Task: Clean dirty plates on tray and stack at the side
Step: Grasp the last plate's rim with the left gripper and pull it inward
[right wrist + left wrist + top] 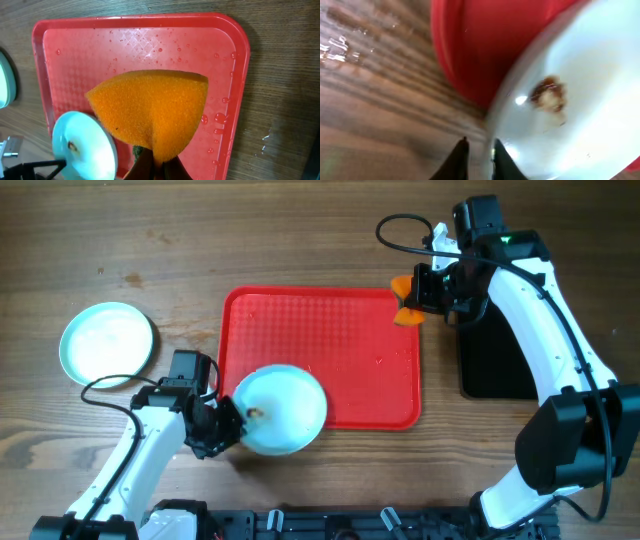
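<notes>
A pale mint plate [283, 408] with a small brown smear sits tilted at the front left corner of the red tray [340, 340]. My left gripper [226, 423] is shut on its left rim; the left wrist view shows the plate [580, 100] with its edge between the fingers [479, 157]. Another plate [107, 342] lies on the table at the far left. My right gripper [425, 292] is shut on an orange sponge [405, 300] above the tray's back right corner. In the right wrist view the sponge [155, 112] hangs over the tray [150, 45] beside the plate [85, 147].
A black tray [495, 355] lies at the right under my right arm. Water drops dot the red tray. Bare wood table lies between the left plate and the red tray.
</notes>
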You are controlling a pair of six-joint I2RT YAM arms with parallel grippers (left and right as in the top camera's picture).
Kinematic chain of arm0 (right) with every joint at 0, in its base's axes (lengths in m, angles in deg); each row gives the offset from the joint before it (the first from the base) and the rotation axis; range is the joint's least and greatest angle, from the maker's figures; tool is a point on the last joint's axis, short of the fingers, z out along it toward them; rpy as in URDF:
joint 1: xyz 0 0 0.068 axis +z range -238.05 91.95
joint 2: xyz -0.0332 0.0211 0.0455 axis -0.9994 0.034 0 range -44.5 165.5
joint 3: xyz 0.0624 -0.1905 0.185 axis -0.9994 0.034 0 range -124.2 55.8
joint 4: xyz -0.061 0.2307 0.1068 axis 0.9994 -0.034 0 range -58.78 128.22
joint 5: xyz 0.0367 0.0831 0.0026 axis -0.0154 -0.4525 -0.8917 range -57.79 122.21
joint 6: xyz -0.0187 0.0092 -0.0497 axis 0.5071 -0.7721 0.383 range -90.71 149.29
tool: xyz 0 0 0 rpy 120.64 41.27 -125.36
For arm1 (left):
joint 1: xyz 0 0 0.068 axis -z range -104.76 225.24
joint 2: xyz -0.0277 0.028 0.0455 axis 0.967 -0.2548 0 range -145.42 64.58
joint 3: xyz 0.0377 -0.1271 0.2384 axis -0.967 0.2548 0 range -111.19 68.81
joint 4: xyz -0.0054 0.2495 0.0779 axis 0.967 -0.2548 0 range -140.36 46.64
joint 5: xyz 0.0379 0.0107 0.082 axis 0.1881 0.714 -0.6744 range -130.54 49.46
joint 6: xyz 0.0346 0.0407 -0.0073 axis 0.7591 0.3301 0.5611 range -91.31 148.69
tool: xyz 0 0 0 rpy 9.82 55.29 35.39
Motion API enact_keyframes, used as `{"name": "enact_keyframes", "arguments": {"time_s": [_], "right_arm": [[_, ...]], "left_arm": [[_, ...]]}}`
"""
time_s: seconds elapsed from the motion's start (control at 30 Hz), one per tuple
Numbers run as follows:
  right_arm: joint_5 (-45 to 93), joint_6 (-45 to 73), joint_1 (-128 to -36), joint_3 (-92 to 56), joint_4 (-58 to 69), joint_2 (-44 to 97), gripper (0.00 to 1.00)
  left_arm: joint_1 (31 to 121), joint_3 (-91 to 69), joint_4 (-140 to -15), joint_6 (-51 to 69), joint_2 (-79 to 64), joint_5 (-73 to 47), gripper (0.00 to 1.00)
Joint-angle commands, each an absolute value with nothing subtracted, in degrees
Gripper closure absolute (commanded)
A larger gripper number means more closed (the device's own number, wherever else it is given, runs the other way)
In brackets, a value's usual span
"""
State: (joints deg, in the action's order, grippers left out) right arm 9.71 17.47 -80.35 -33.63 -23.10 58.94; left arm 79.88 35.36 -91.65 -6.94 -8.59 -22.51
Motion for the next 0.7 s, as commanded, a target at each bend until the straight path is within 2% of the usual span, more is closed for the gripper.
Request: {"name": "enact_keyframes", "arguments": {"time_s": [0.0, 0.1, 0.33, 0.5, 0.53, 0.57, 0.6, 0.67], "right_arm": [[8.16, 18.67, -80.20, -35.05, -23.34, 57.23, 0.95], [8.13, 18.65, -80.20, -35.05, -23.56, 57.23, 0.96], [5.73, 21.45, -80.17, -35.05, -25.07, 57.23, 0.96], [3.46, 21.60, -75.23, -35.05, -24.24, 57.23, 0.96], [3.41, 21.17, -74.36, -35.05, -24.19, 57.23, 0.96], [3.43, 20.62, -72.79, -35.05, -24.22, 57.23, 0.96], [3.46, 20.29, -70.93, -35.05, -24.19, 57.23, 0.96], [3.54, 18.74, -67.45, -35.05, -24.00, 57.28, 0.96]], "left_arm": [[79.55, 35.49, -89.51, -7.82, -8.41, -20.57, 0.96], [79.55, 35.49, -86.64, -7.82, -8.55, -20.57, 0.96], [79.58, 35.49, -69.36, -6.03, -12.92, -19.52, 0.96], [79.62, 35.49, -62.08, -4.52, -18.34, -17.77, 0.96], [79.62, 35.49, -61.92, -4.58, -19.61, -17.77, 0.93], [79.62, 35.49, -61.99, -4.58, -21.00, -17.47, 0.82], [79.62, 35.49, -61.95, -4.56, -22.40, -16.90, 0.75], [79.62, 35.49, -61.95, -4.56, -24.52, -16.66, 0.75]]}}
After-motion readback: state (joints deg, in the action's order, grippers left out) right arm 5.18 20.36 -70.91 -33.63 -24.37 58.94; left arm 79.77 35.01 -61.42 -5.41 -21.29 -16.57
